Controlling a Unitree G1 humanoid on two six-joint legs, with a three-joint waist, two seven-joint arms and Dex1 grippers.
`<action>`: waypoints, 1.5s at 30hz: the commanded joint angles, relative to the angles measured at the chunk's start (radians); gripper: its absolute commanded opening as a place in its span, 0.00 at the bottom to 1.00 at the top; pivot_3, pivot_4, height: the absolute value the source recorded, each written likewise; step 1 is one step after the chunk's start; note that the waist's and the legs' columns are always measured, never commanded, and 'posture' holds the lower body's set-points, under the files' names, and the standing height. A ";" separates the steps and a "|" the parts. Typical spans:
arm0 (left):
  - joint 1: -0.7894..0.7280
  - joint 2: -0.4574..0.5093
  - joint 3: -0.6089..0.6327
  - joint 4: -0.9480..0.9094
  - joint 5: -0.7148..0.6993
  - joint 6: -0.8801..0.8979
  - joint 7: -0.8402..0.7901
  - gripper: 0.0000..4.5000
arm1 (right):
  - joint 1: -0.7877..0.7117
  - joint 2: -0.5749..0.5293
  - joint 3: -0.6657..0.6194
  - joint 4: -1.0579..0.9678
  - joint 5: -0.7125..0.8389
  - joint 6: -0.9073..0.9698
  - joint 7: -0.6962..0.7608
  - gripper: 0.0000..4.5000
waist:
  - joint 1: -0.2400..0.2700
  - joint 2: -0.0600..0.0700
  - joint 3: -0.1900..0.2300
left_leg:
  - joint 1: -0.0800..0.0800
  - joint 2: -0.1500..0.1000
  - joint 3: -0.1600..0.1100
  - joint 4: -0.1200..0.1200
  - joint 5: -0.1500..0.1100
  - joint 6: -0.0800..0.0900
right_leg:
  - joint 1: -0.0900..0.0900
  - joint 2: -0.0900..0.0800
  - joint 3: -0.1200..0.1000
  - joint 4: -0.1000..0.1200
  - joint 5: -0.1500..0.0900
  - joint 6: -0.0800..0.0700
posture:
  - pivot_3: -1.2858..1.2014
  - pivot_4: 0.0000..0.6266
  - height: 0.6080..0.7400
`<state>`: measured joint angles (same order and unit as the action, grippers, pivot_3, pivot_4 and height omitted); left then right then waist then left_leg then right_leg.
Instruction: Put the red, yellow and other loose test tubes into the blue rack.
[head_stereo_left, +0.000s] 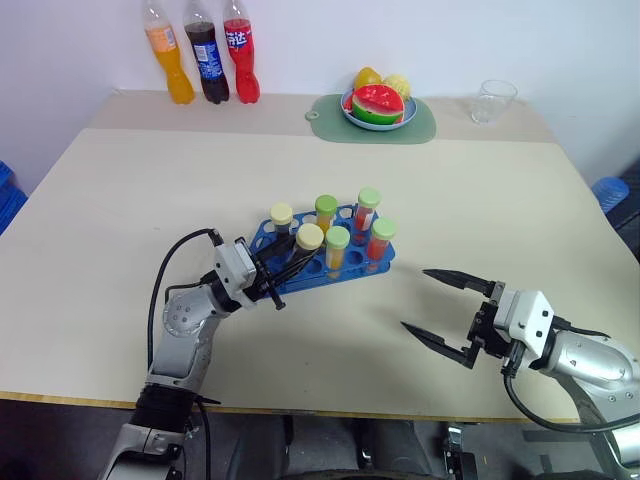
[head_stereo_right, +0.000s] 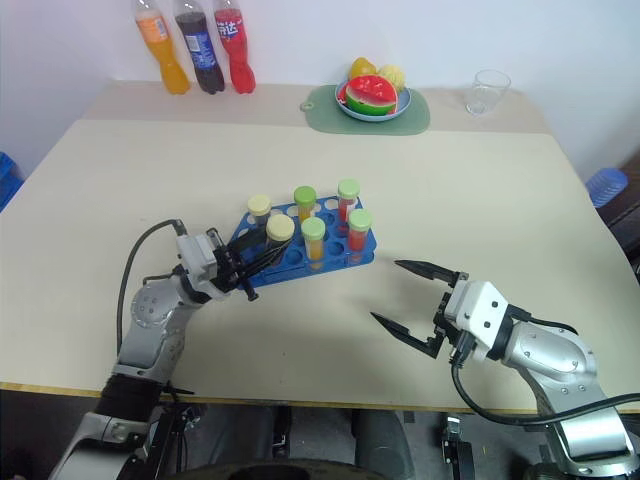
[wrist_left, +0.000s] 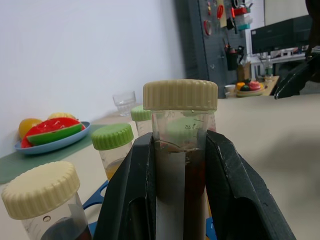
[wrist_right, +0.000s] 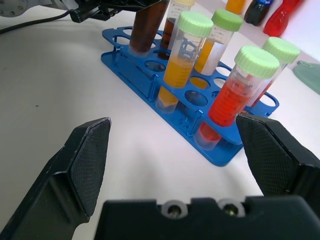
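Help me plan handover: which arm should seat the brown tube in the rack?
Left. Its jaws already clamp the brown tube over the blue rack; the right gripper hangs open, apart.

blue rack (wrist_right: 150, 70) looks like glossy plastic, tubes (wrist_right: 232, 97) are clear plastic with ribbed matt caps (wrist_left: 180, 94), fingers (wrist_right: 90, 155) have a rough textured black face, desk (head_stereo_left: 500, 200) is smooth and matt

The blue rack (head_stereo_left: 345, 268) is lying mid-table, angled, holding five upright capped tubes: orange (head_stereo_left: 336, 250), red (head_stereo_left: 379, 242) and others behind. A cream-capped brown tube (head_stereo_left: 306, 243) is standing over the rack's near-left holes, clamped between black fingers.
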<state>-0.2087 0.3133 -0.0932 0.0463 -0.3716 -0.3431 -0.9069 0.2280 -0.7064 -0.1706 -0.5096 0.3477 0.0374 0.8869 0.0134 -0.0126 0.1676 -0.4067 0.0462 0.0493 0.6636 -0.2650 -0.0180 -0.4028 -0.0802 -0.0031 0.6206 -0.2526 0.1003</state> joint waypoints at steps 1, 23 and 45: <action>0.040 0.004 -0.036 0.013 -0.008 0.018 -0.058 0.17 | -0.007 -0.008 -0.025 -0.021 0.018 -0.010 0.004 0.98 | 0.000 0.000 -0.001 | 0.000 0.000 0.000 0.000 0.000 0.000 | 0.000 0.000 0.000 0.000 0.000 0.000 | 0.52 0.24 1.00; 0.001 -0.008 0.007 -0.011 -0.010 0.064 -0.025 0.98 | 0.026 0.001 -0.044 -0.028 0.026 -0.003 -0.005 0.98 | -0.002 0.000 -0.001 | 0.000 0.000 -0.001 0.001 0.000 0.001 | 0.000 0.000 0.000 0.000 0.000 0.000 | 0.52 0.24 1.00; 0.352 0.431 0.408 -0.210 -0.255 0.478 -0.164 0.98 | 0.259 0.101 -0.201 -0.036 0.083 -0.007 -0.079 0.98 | -0.002 0.001 -0.001 | -0.001 0.002 0.001 -0.001 -0.001 0.000 | -0.003 -0.001 0.000 -0.001 0.000 -0.001 | 0.52 0.24 1.00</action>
<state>0.1252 0.7295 0.2838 -0.1508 -0.6119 0.1268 -1.0500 0.4697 -0.6142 -0.3346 -0.5048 0.4085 0.0468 0.8132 0.0117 -0.0118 0.1671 -0.4078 0.0484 0.0503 0.6621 -0.2657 -0.0177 -0.4059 -0.0815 -0.0034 0.6194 -0.2529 0.0997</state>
